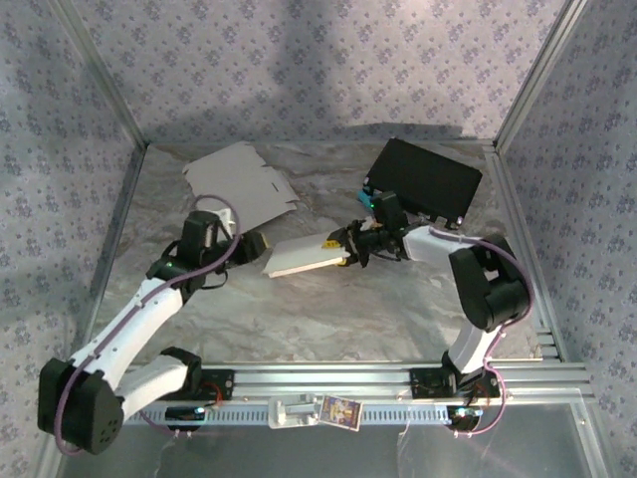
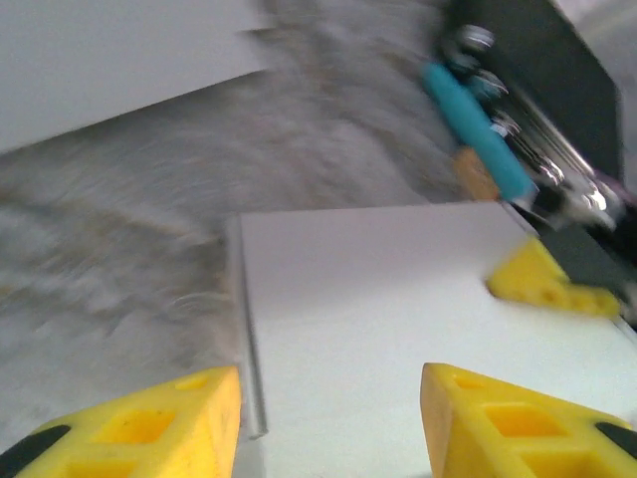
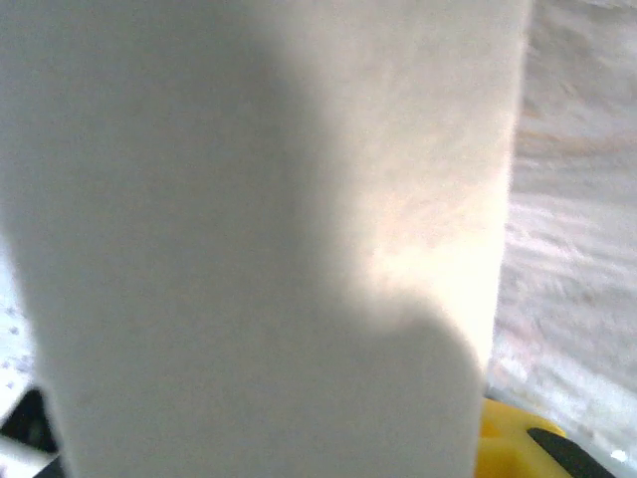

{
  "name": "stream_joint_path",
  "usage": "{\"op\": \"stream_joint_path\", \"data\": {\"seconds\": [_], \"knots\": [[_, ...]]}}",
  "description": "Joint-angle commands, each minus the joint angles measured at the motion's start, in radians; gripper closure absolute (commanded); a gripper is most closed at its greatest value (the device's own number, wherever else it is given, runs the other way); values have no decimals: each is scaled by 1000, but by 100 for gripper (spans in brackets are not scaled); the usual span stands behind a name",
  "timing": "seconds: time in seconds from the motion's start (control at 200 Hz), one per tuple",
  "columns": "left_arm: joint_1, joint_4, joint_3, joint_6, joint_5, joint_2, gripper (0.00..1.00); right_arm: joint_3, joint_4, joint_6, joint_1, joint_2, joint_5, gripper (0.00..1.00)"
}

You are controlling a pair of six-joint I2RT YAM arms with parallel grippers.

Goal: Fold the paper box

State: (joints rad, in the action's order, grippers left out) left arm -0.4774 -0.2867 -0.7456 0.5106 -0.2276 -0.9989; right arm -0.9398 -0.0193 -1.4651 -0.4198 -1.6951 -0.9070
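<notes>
The paper box (image 1: 307,257), a flat white folded piece, lies mid-table. My left gripper (image 1: 261,245) sits at its left end. In the left wrist view its yellow fingers (image 2: 169,423) stand apart, open (image 2: 328,398), and the box (image 2: 398,309) passes between and below them, its left edge by the left finger. My right gripper (image 1: 348,249) is at the box's right end. One of its yellow fingers (image 2: 542,281) presses on the box's top, closed on that edge. The right wrist view shows white card (image 3: 259,229) close up, with a yellow finger (image 3: 513,443) at the lower right.
A second flat sheet of white cardboard (image 1: 239,184) lies at the back left. A black rectangular case (image 1: 428,177) rests at the back right, just behind the right arm. Patterned walls and metal rails close in the marbled table (image 1: 328,319).
</notes>
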Motion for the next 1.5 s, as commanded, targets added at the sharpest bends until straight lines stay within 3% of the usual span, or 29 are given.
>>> {"op": "stream_joint_path", "data": {"seconds": [0.0, 0.065, 0.155, 0.4, 0.54, 0.924, 1.149, 1.334, 1.494], "knots": [[-196, -56, -87, -569, 17, 31, 49, -31, -306, -59, 48, 53, -26, 70], [-295, -96, -100, -734, 88, 26, 48, -41, -375, -39, 76, 64, -56, 70], [-349, -100, -99, -878, 112, 18, 44, -69, -497, 27, 104, 68, -85, 70], [-424, -68, -80, -1081, 206, -87, 40, -90, -661, 125, 147, 66, -121, 71], [-428, 46, -43, -1110, 272, -131, 39, -84, -707, 155, 150, 74, -130, 71], [-452, 30, -34, -1097, 138, -176, 37, -44, -716, 165, 168, 95, -143, 72], [-466, 53, -46, -1090, 142, -244, 37, -38, -711, 158, 171, 101, -145, 72], [-477, 77, -62, -1089, 204, -289, 45, -28, -706, 153, 172, 110, -148, 72], [-477, 55, -72, -1074, 171, -281, 54, -17, -701, 157, 176, 108, -144, 69]]}}
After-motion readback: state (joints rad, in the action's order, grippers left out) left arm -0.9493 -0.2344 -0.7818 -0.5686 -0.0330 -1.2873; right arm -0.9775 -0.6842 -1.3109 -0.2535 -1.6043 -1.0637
